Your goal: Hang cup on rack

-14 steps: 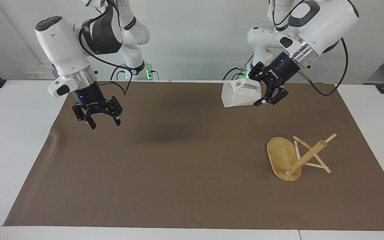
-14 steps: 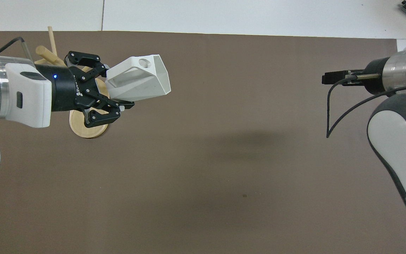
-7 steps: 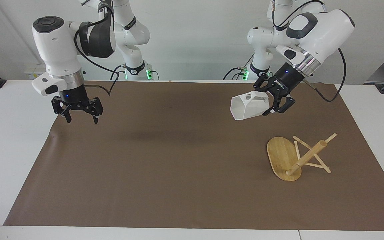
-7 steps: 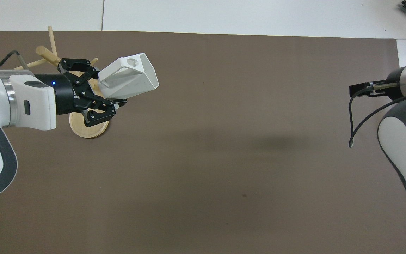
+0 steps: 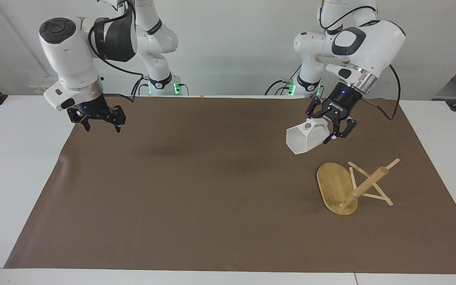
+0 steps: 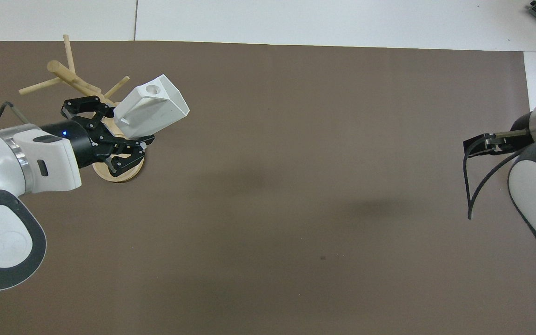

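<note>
My left gripper [image 5: 323,129] [image 6: 126,124] is shut on the handle end of the white faceted cup [image 5: 302,139] [image 6: 155,109]. It holds the cup in the air, tilted with the mouth pointing down and toward the middle of the table. The holed handle faces up. The cup hangs over the mat close to the bamboo rack [image 5: 364,185] [image 6: 65,74] and touches none of its pegs. The rack stands on its oval base [image 5: 333,182] [image 6: 121,176] toward the left arm's end of the table. My right gripper [image 5: 102,127] waits open and empty over the mat's edge at the right arm's end.
A brown mat [image 5: 212,198] [image 6: 296,209] covers most of the white table [image 5: 14,178]. The right arm's wrist and cable [image 6: 482,144] show at the edge of the overhead view.
The left gripper has carried the cup down and toward the rack and tipped its mouth lower. The right gripper has drawn back toward its own end of the table, still open.
</note>
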Robot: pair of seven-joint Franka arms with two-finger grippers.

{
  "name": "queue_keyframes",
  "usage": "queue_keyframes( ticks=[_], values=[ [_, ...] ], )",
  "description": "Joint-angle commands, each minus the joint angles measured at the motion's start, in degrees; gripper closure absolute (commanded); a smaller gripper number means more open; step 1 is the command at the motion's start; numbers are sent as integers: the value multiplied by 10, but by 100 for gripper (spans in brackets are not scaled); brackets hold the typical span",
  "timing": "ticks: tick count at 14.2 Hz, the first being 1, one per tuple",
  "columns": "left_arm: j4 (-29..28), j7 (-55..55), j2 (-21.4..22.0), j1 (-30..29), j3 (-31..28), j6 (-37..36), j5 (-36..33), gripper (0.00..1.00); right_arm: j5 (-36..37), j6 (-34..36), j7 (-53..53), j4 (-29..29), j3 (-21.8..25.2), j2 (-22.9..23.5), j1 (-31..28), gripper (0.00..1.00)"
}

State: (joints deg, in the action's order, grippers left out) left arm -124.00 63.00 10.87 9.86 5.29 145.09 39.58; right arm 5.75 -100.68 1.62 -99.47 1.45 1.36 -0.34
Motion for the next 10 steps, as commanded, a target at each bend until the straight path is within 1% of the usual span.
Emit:
queue_keyframes(
  ticks=[1, 3, 5, 6, 9, 10],
  values=[
    [-59, -49, 36, 16, 3, 62, 12, 100, -35, 40, -3, 24, 20, -5, -2, 0],
    [-63, -87, 36, 17, 2, 76, 12, 100, -36, 80, 0, 55, 22, -7, -4, 0],
    [-77, -125, 35, 17, 2, 108, 12, 100, -37, 115, 1, 74, 26, -12, -5, 0],
    [-82, -145, 31, 17, 1, 120, 12, 100, -39, 119, 2, 75, 28, -27, -5, 0],
    [-96, -161, 19, 17, 3, 162, 14, 100, -48, 128, 2, 74, 29, -48, -5, 0],
    [-102, -208, 16, 19, 3, 179, 15, 100, -48, 132, 3, 73, 29, -54, -5, 0]
  ],
)
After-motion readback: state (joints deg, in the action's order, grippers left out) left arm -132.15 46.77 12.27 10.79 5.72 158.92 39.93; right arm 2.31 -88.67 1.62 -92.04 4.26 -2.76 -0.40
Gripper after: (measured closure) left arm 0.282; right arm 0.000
